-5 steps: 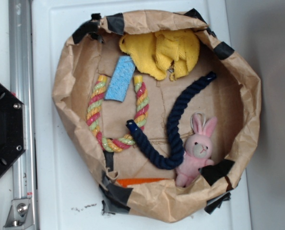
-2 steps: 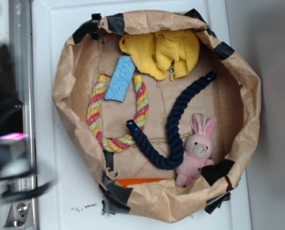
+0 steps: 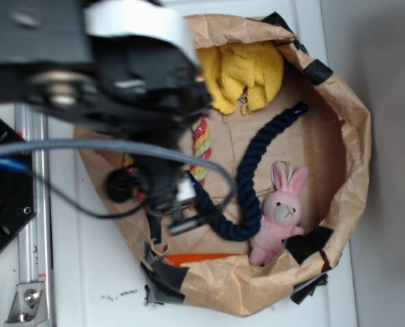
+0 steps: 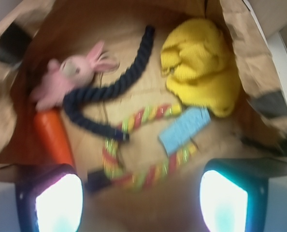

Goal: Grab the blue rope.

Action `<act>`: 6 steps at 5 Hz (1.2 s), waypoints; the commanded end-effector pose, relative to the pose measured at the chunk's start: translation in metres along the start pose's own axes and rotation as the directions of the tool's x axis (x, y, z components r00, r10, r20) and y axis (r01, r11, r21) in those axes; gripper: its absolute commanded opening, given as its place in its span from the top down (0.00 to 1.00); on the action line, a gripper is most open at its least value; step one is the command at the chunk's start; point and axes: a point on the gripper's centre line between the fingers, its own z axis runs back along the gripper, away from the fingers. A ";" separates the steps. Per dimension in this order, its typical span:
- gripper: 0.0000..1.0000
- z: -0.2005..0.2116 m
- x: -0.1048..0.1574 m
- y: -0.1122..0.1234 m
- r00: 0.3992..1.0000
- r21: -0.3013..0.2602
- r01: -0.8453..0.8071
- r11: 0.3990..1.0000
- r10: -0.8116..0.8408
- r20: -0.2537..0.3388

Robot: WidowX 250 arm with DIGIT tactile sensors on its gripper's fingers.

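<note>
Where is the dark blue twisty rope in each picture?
Exterior: the thick navy twisted cotton rope curves through the bag's middle-right, its lower left end behind the arm.
Wrist: it runs from top centre down to the left-middle.
Shared landmark: the pink plush bunny toy touches the rope's bend in both.

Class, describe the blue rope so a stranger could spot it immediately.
Look inside the crumpled brown paper bag. The thick dark navy twisted rope curves in a U beside the pink plush bunny. Unlike the pink-yellow-green striped rope, it is one solid colour.
</note>
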 end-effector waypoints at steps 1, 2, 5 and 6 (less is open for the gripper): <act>0.00 -0.066 0.025 -0.014 0.980 -0.069 -0.200 0.977 0.201 0.010; 0.00 -0.077 0.029 -0.022 0.954 -0.117 -0.287 0.951 0.295 0.059; 0.00 -0.112 0.047 -0.090 0.973 -0.263 -0.198 0.944 0.223 0.066; 0.00 -0.131 0.038 -0.107 0.987 -0.243 -0.154 0.958 0.162 0.014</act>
